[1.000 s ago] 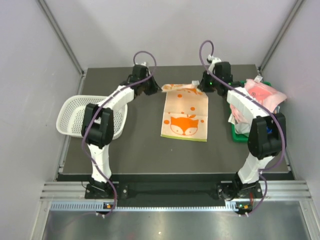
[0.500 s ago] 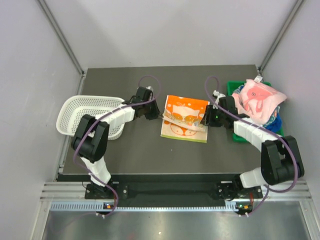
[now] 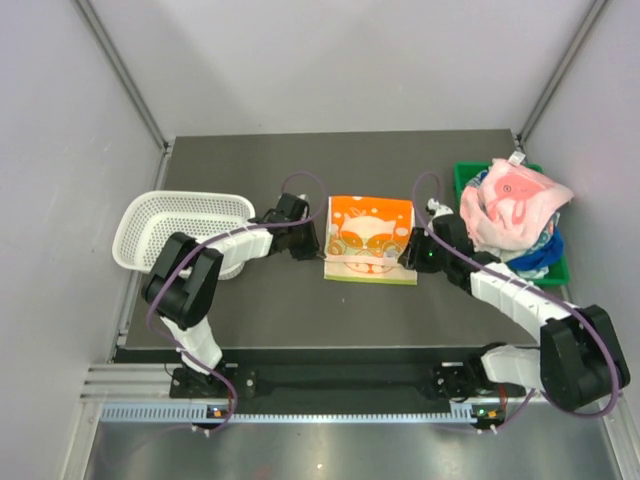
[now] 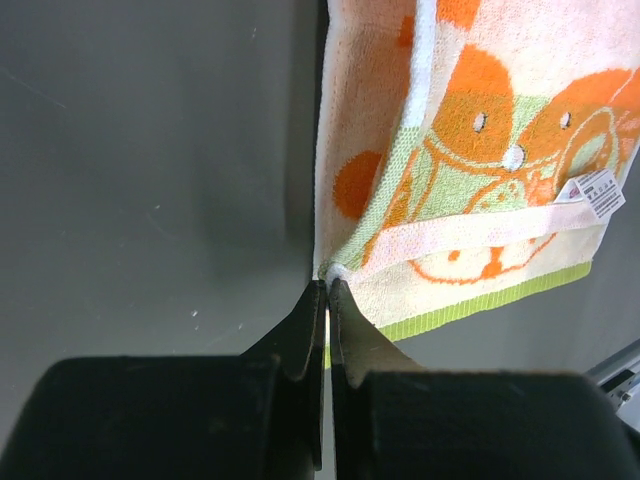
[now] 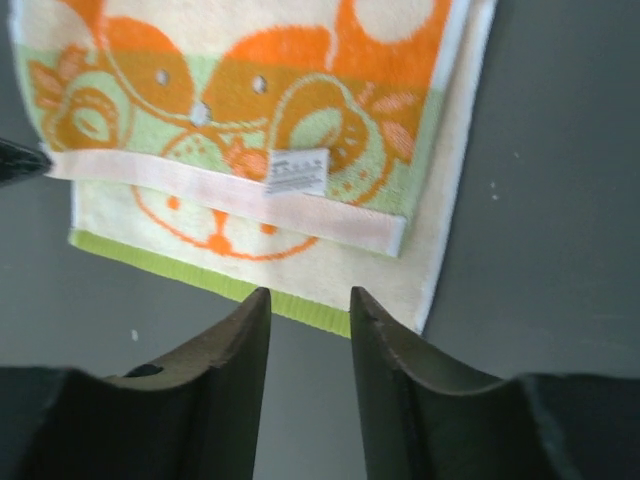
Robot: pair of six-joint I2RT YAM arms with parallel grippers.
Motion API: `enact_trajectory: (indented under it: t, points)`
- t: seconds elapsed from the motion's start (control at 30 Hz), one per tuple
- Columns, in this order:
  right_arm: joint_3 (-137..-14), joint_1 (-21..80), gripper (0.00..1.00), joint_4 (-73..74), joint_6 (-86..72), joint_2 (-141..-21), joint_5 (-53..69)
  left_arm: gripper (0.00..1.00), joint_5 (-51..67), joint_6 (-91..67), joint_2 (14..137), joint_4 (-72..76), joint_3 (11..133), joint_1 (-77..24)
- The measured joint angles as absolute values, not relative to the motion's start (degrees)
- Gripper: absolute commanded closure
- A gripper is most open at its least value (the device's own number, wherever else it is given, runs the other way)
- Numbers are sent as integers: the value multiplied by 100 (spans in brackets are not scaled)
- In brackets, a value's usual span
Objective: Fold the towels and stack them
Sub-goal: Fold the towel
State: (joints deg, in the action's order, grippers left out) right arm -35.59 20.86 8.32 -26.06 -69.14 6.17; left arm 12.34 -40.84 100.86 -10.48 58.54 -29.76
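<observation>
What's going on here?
Both arms are folding the orange towel mid-table. It lies doubled over, with the top layer's edge short of the near green hem. The left gripper has its fingers shut on the top layer's left corner. The right gripper is open by the near right corner, holding nothing. More towels sit heaped in the green bin. The white basket is at left.

Orange towel (image 3: 371,238): orange top, then cream and pale green bands with orange fox-like faces and white dots, a lime green hem and a white label (image 5: 297,171). The table (image 3: 260,310) under it is dark grey. Left of the towel is a white mesh basket (image 3: 160,225). Right of it, a green bin (image 3: 467,177) holds a pale pink towel (image 3: 510,200) with a darker pink animal face and a blue towel (image 3: 543,251).
</observation>
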Motion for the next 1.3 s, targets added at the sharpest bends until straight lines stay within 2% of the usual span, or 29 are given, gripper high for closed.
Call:
enact_trajectory:
  t: [0.13,1.3]
  points:
    - [-3315,2128,69,799,-2842,-7207,355,100,1236,-4084,10086,-1017,5846,-2976]
    - [-3647,2451,71,425,-3308,-8099,-886,100,1219,-3968,10143,-1028,5885,-2976]
